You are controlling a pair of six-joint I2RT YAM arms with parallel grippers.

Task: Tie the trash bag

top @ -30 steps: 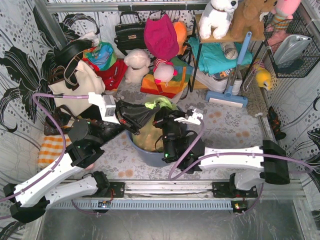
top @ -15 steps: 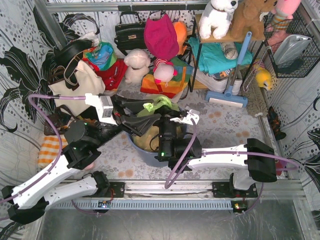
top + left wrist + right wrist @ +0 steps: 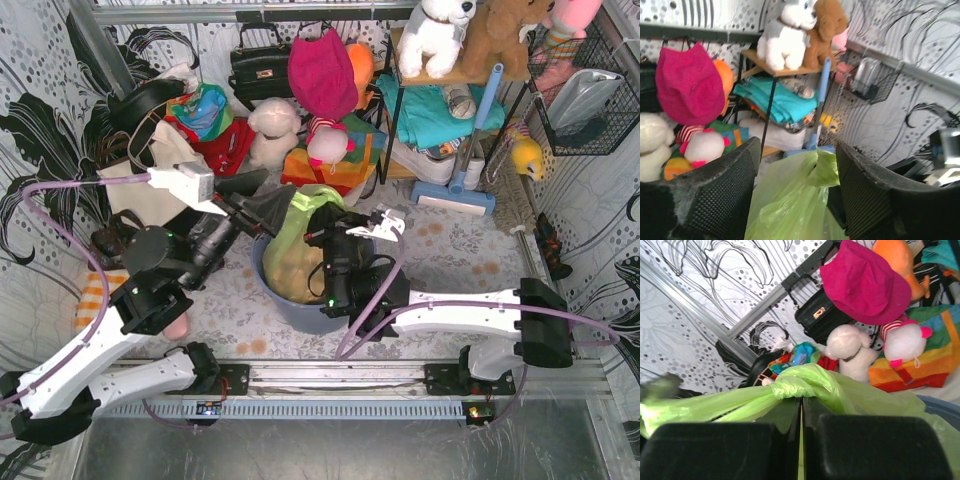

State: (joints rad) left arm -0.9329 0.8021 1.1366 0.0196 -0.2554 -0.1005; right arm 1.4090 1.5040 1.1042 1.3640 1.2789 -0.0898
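The trash bag, thin light-green plastic with tan paper showing through, stands in the blue-grey round bin at the middle of the top view. Its neck is twisted into a knot. My right gripper is shut just below that knot, with a strip of green plastic pinched between its pads; from above it sits at the bag's right side. My left gripper is open, and the bag rises loose between its black fingers. From above it hangs at the bag's upper left.
A cream tote bag and black straps lie behind my left arm. Plush toys, a pink hat, a black handbag and a shelf crowd the back. A blue mop leans right. An orange checked cloth lies left.
My left gripper opened, let go of the bag and drew back up and to the left. The bag's top now stands taller. The right gripper stayed shut on it.
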